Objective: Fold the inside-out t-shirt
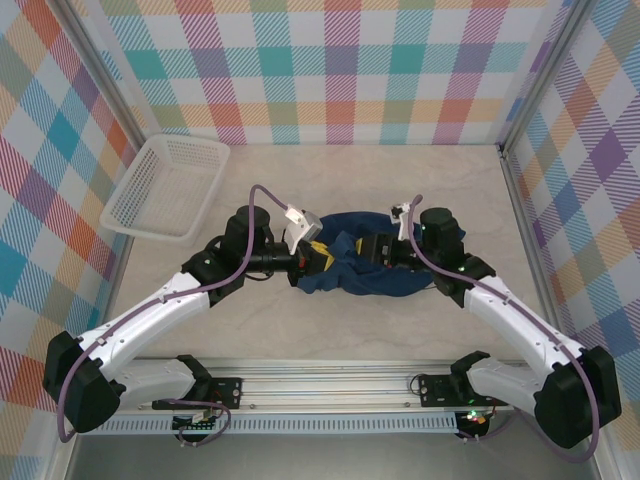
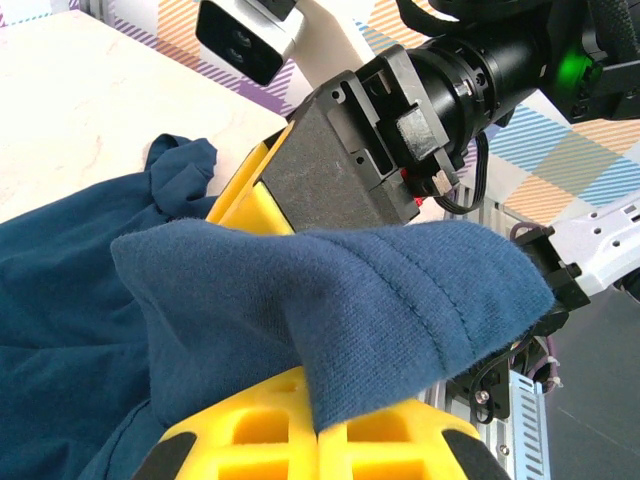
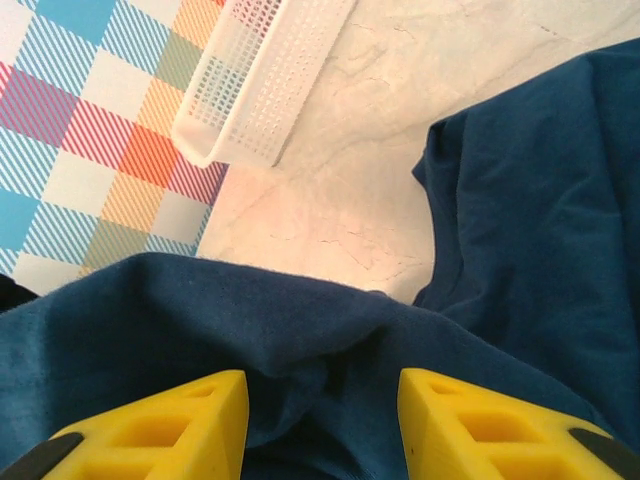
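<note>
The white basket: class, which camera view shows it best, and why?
The top external view: the whole white basket lies in frame, at the far left of the table. The right wrist view catches one end of the basket, cropped by the top edge.

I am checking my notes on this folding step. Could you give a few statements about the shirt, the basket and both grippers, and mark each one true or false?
1. The left gripper is shut on a fold of the t-shirt. True.
2. The t-shirt lies flat and fully spread out. False: it is bunched up between the two grippers.
3. The right gripper is open, with cloth between its fingers. True.
4. The t-shirt is inside the white basket. False: it lies on the table, apart from the basket.
</note>
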You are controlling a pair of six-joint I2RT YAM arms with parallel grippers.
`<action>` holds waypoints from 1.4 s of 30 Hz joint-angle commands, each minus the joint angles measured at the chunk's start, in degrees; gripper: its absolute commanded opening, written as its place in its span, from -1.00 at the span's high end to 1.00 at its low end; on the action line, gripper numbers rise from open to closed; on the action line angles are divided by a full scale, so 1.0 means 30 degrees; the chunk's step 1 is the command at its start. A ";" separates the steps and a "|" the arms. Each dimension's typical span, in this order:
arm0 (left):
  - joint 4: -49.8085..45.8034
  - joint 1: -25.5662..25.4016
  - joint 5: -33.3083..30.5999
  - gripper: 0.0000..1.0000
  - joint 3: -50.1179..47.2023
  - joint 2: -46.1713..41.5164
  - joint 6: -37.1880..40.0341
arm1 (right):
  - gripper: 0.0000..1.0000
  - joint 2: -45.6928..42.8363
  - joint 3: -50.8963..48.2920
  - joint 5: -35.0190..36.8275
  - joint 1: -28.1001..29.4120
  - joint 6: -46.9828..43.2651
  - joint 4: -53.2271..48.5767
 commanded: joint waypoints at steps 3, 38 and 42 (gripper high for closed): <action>0.0396 0.0138 0.0429 1.00 -0.0085 -0.0029 0.0167 | 0.10 0.0625 -0.0121 -0.0927 0.0261 0.0815 0.0965; -0.1863 0.0667 -0.6484 -0.11 -0.2266 -0.1750 -0.2030 | 1.00 -0.1609 -0.0441 -0.3939 -0.0952 0.0641 0.3958; -0.0978 0.0316 -0.6985 -0.40 -0.2651 -0.3314 -0.2441 | 1.00 -0.1482 -0.0339 -0.3984 -0.0952 0.0862 0.3855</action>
